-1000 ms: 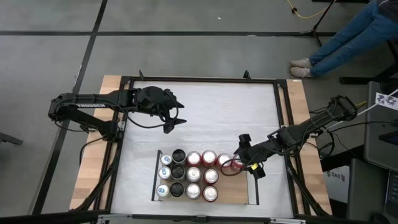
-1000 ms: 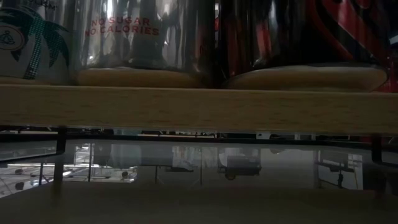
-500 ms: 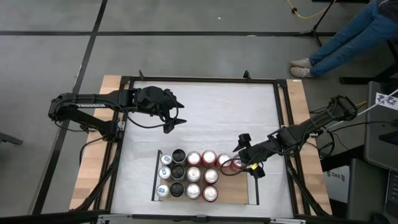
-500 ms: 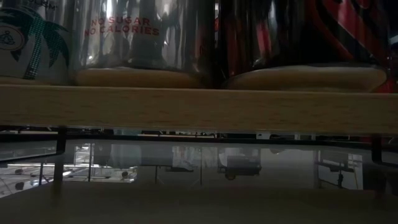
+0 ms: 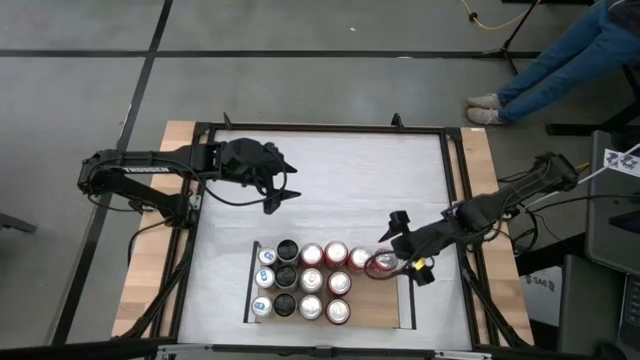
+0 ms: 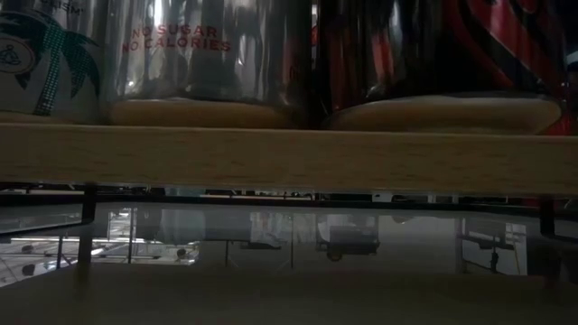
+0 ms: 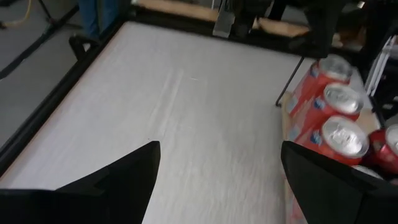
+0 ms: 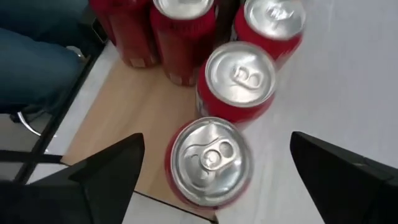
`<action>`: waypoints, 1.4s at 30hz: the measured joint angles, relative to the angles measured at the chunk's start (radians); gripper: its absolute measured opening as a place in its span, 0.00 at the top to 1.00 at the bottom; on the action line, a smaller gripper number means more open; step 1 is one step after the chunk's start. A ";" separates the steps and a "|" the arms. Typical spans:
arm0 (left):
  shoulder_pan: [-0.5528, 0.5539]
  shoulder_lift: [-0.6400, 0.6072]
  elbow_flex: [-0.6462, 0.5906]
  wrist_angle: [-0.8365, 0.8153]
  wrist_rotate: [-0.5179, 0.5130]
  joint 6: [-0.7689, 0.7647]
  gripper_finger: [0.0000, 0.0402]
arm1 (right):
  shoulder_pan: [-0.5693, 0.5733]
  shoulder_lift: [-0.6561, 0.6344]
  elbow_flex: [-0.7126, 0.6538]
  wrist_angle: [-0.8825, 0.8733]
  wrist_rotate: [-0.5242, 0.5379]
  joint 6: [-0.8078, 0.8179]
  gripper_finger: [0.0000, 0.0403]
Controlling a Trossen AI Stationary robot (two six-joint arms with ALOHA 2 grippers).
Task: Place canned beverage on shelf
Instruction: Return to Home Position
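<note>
Upper left in the high view, your left gripper (image 5: 280, 198) hangs over the bare tabletop (image 5: 340, 190), well apart from the cans. It has not moved over the last second. Its wrist view shows the fingers (image 7: 118, 183) spread wide with nothing between them.

Lower centre, the shelf (image 5: 385, 308) holds rows of other cans (image 5: 287, 277). The newest red can (image 5: 380, 265) stands upright at the right end of the top row, near the right-hand rail (image 5: 413, 305). It seems to sit close to the panel's edge, though I cannot tell whether its base is fully on the wood.

The change is on the right. Your right gripper (image 5: 400, 250) was hugging that can half a second ago and has risen a little. Its claw is released and clear of the can on both sides. I read the placement as finished, so you can go on retracting to home.
</note>
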 joint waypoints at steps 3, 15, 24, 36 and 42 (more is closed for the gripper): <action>0.000 -0.003 0.000 0.052 0.006 0.000 0.19 | 0.000 -0.008 0.062 -0.059 0.006 -0.047 0.03; 0.011 -0.135 0.061 0.060 -0.021 0.008 0.19 | -0.001 -0.007 0.400 -0.274 0.195 -0.306 0.03; 0.011 -0.382 0.066 0.002 -0.036 0.008 0.19 | -0.001 -0.012 0.709 -0.498 0.279 -0.307 0.03; 0.011 -0.654 -0.064 -0.169 -0.170 0.056 0.36 | -0.003 -0.309 0.433 -0.306 0.287 -0.302 0.03; 0.011 -0.752 -0.296 -0.022 -0.152 0.086 0.55 | -0.003 -0.534 0.096 -0.018 0.289 -0.303 0.03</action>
